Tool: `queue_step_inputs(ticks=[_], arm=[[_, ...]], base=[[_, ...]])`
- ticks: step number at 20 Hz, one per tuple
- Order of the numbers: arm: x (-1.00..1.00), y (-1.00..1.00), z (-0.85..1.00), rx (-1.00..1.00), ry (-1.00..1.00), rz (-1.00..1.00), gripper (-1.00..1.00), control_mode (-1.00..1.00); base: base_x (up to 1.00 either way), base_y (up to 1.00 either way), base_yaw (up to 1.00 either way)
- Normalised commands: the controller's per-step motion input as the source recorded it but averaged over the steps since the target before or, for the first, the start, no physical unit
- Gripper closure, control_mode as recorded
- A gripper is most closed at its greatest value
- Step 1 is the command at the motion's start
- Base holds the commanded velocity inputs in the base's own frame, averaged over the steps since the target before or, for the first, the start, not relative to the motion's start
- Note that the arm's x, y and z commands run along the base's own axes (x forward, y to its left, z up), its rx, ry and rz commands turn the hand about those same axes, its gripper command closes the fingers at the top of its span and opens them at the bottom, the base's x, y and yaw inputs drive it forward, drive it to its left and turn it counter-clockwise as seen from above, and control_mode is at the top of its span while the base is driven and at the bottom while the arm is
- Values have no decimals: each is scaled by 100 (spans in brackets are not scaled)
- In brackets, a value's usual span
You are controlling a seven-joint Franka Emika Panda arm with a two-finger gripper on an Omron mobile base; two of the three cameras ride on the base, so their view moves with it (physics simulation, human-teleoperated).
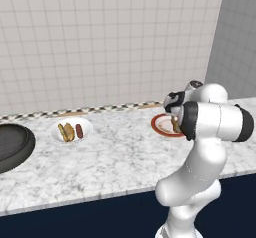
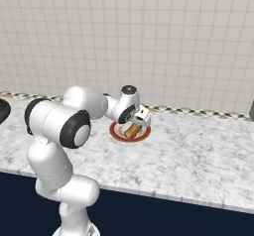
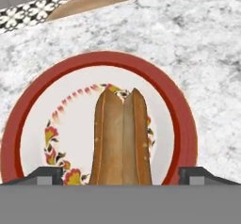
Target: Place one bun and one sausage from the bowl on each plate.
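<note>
Hand view: no writing; bun (image 3: 122, 138) on red-rimmed plate (image 3: 186, 124).

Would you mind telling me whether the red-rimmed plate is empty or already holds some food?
Not empty: the red-rimmed plate holds a golden-brown split bun lying on its white centre. No sausage is visible beside it; the open gripper straddles the bun.

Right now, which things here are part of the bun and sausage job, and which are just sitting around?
Job:
bowl
white plate with bun and sausage
red-rimmed plate with bun
gripper, open over it

Not part:
counter
tiled wall
</note>
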Motion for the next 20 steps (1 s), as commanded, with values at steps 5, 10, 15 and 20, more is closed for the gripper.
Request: queue_step_inputs(ticks=[5, 10, 15, 20], arm=[[-72, 50, 69, -17, 0, 0, -100, -100], [-100, 100, 100, -4, 8, 0, -100, -100], [-100, 96, 66, 5, 10, 1, -100, -100], [-100, 24, -2, 5, 0, 4, -100, -100]], base=[[0, 0, 0], [0, 0, 0], [0, 0, 0], [0, 0, 0]])
